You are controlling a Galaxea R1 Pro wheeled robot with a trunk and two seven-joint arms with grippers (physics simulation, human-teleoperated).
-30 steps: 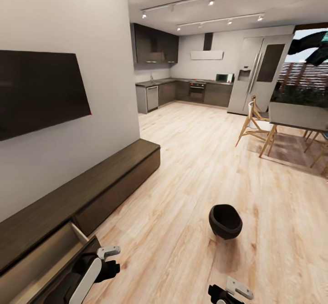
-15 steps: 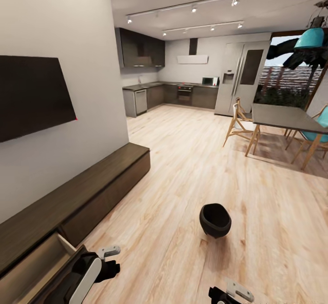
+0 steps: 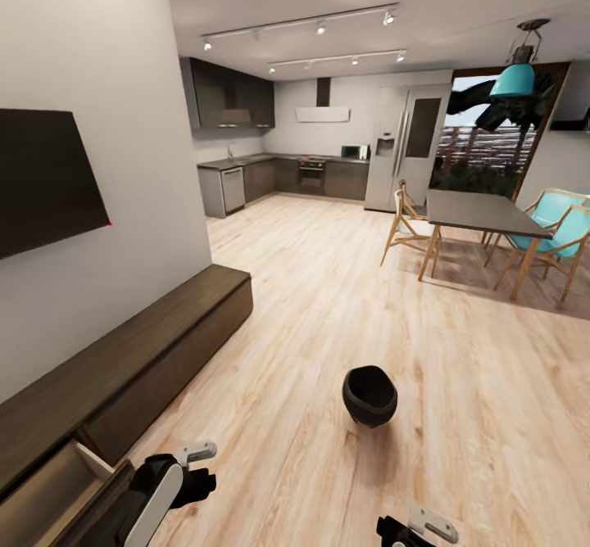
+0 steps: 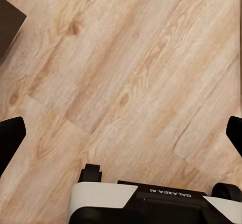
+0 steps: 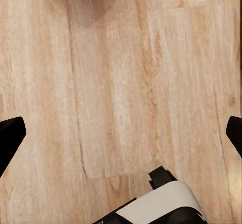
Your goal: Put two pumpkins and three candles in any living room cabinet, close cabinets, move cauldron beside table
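cauldron (image 3: 369, 395) upright on pale wood floor (image 3: 344, 301); cabinet (image 3: 123, 359) drawer ajar along wall; both pincers spread wide, empty.

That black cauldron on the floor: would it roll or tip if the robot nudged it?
Probably. The cauldron has a bulging, rounded belly and stands upright on the wood floor, so a push might rock it. It looks rigid, and nothing stands close enough to stop it.
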